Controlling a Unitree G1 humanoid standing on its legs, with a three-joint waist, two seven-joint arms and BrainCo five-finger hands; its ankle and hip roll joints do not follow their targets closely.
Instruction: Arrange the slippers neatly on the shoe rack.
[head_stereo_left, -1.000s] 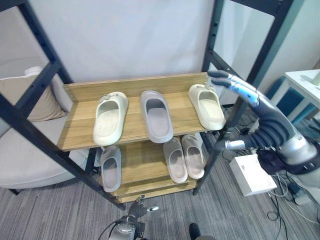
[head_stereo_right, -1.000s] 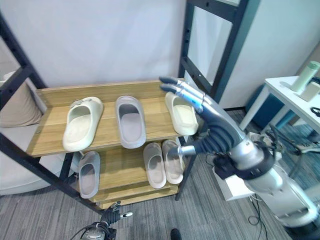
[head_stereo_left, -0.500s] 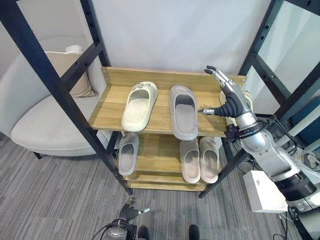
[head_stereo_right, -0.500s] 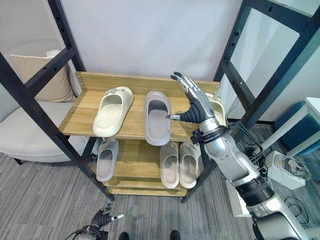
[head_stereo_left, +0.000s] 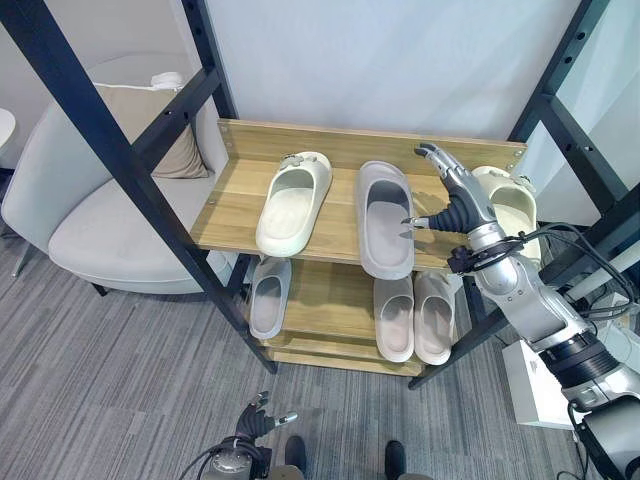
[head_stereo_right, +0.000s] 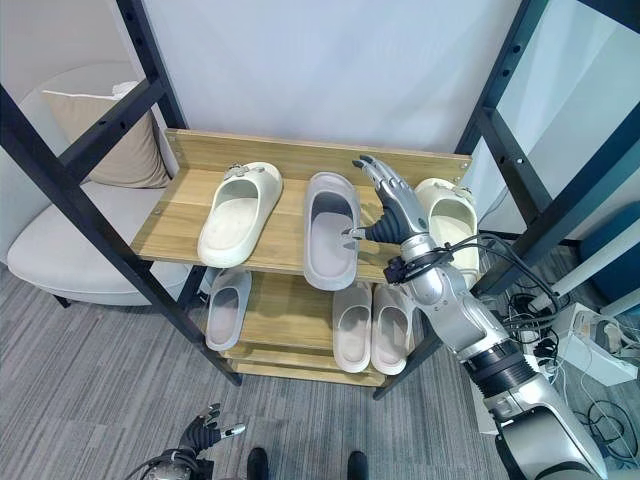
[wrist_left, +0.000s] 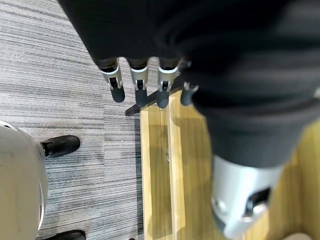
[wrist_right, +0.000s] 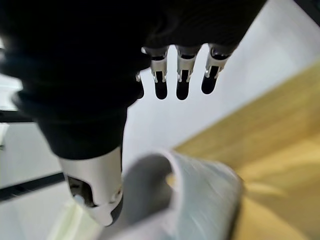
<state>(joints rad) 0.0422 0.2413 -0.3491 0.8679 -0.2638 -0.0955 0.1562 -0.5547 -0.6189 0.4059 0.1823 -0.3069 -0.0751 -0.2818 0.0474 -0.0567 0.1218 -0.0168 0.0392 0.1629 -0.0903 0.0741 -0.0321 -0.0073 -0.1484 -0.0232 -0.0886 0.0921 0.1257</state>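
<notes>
On the rack's top shelf (head_stereo_left: 232, 205) lie a cream slipper (head_stereo_left: 290, 203), a grey slipper (head_stereo_left: 385, 230) and a second cream slipper (head_stereo_left: 505, 205). My right hand (head_stereo_left: 455, 200) hovers open between the grey slipper and the right cream one, its thumb tip at the grey slipper's right edge. The right wrist view shows its fingers (wrist_right: 182, 75) straight above the grey slipper (wrist_right: 190, 200). A single grey slipper (head_stereo_left: 268, 297) and a pale pair (head_stereo_left: 415, 315) rest on the lower shelf. Low by the floor in front of the rack hangs my left hand (head_stereo_left: 255, 425), fingers (wrist_left: 137, 85) straight and holding nothing.
Black frame posts (head_stereo_left: 120, 160) stand at both sides of the rack. A pale armchair (head_stereo_left: 110, 220) with a beige cushion (head_stereo_left: 140, 130) is at the left. A white box (head_stereo_left: 535, 385) sits on the grey carpet at the right.
The camera has shifted. My right hand has moved left from the right cream slipper to the grey slipper's side. The slippers lie as before.
</notes>
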